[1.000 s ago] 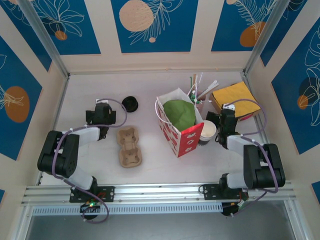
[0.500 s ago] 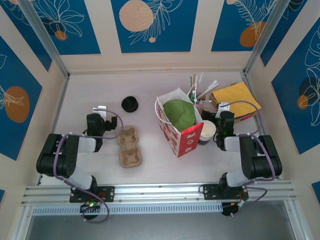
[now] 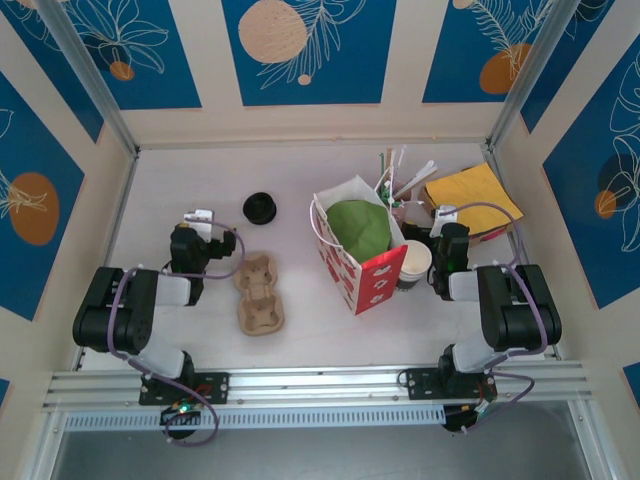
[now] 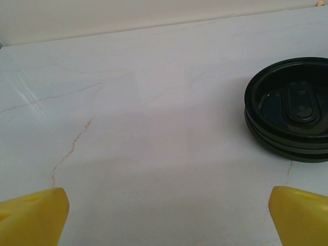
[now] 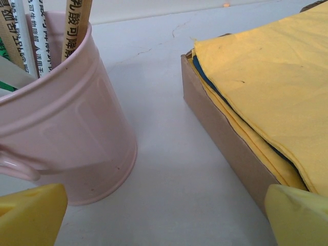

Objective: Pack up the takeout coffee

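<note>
A small white paper cup [image 3: 415, 260] with a dark lower band is stood upright, unlidded, just right of the paper bag [image 3: 375, 282]; a black lid [image 3: 260, 207] is laid well left of the bag.

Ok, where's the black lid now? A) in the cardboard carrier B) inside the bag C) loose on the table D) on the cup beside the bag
C: the black lid lies on the table, apart from the carrier; the cup by the bag stands uncovered.

Black lid [image 4: 289, 107]; pink cup [image 5: 66, 133]; yellow napkins [image 5: 266, 77]; red-and-white patterned bag [image 3: 372, 280]; white veined table [image 4: 154, 102]; tan tray [image 3: 258, 295]
</note>
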Robot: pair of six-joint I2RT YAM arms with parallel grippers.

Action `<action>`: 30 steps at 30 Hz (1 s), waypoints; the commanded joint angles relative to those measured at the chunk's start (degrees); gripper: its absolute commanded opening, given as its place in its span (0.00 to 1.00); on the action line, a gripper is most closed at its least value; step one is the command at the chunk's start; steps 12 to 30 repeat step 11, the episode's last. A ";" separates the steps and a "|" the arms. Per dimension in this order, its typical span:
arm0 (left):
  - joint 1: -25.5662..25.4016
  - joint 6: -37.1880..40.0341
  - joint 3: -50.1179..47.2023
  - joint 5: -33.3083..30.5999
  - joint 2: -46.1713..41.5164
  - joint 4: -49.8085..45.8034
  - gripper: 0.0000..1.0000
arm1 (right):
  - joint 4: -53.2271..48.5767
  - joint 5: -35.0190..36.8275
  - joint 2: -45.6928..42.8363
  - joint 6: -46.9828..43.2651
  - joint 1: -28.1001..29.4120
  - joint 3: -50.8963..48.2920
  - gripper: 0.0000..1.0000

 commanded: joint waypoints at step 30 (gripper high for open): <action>0.66 0.66 -0.60 1.34 0.50 2.51 1.00 | 1.08 -0.27 -0.13 -1.20 0.32 0.98 0.99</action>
